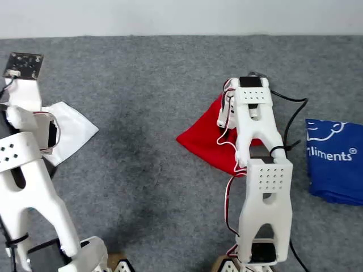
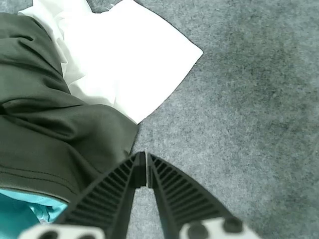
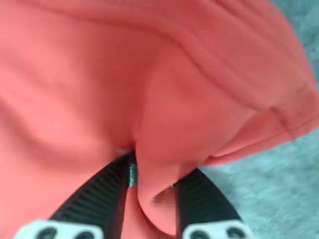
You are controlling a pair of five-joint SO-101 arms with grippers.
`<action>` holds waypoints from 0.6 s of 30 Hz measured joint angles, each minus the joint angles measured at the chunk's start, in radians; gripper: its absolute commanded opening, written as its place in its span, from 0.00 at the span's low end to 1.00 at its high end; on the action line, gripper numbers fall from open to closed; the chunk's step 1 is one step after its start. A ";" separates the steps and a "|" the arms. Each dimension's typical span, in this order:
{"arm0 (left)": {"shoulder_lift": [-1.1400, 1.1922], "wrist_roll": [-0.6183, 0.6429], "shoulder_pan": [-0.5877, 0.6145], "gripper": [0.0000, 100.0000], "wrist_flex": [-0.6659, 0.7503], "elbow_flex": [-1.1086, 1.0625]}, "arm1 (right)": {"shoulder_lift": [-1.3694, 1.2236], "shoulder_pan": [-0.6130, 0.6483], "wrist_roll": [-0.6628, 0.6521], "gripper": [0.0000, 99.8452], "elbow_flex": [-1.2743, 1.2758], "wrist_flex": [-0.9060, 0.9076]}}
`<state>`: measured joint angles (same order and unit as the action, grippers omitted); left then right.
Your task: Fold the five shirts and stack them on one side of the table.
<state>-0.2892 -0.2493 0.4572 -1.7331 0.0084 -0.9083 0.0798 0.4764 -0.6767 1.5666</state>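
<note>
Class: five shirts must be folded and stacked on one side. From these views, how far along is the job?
Done: the blue shirt looks folded flat at the table's right edge. In hand: the right tool pinches the bunched red shirt. To do: the white shirt, dark shirt and teal shirt overlap beside the shut, empty left tool; no single stack of five yet.

Mat passage (image 1: 136, 153) between white shirt (image 1: 74, 127), red shirt (image 1: 201, 139)

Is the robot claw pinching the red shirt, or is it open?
Pinching it. The right gripper is shut on a fold of the red shirt; the right wrist view shows the cloth squeezed tight in its grip.
</note>
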 measured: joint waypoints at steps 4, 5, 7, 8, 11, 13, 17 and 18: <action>0.000 0.000 0.000 0.01 0.000 0.000 | 0.031 -0.021 -0.127 0.01 -0.032 0.068; 0.000 0.000 0.000 0.01 0.000 0.000 | 0.044 -0.032 -0.164 0.01 -0.035 0.086; 0.000 0.000 0.000 0.01 0.000 0.000 | 0.086 -0.061 -0.247 0.01 -0.034 0.135; 0.000 0.000 0.000 0.01 0.000 0.000 | 0.112 -0.078 -0.292 0.01 -0.034 0.160; 0.000 0.000 0.000 0.01 0.000 0.000 | 0.201 -0.126 -0.433 0.01 -0.034 0.187; 0.000 0.000 0.000 0.01 0.000 0.000 | 0.261 -0.170 -0.514 0.01 -0.034 0.187; 0.000 0.000 0.000 0.01 0.000 0.000 | 0.397 -0.261 -0.667 0.01 0.005 0.187; 0.000 0.000 0.000 0.01 0.000 0.000 | 0.430 -0.273 -0.700 0.01 0.026 0.187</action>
<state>-0.2892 -0.2493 0.4572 -1.7331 0.0084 -0.4787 -0.1933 -0.2232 -0.6506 1.7538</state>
